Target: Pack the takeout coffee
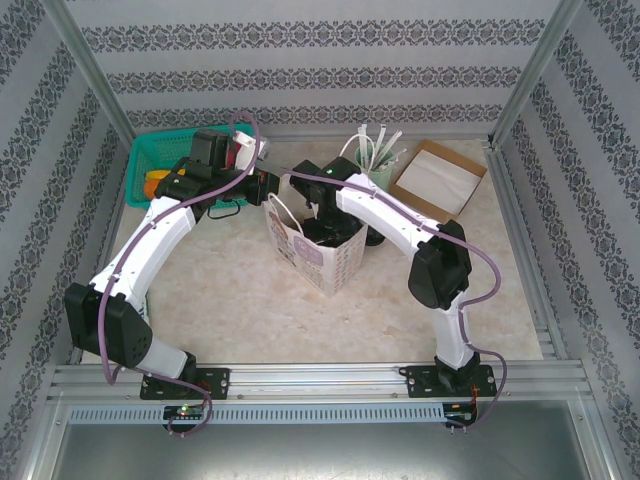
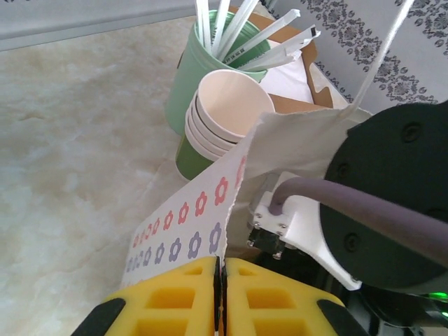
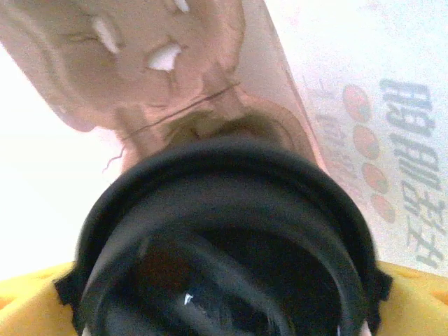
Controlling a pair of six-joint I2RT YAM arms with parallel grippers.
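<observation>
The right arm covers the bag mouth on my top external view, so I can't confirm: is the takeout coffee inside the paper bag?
Observer: Yes; the right wrist view shows the takeout coffee inside the paper bag, white walls around it.
Operator: Is the right hand clear of it?
Observer: Cannot tell; its yellow fingers stand either side of it.
Operator: And the left hand?
Observer: Shut, pinching the bag's rim.
</observation>
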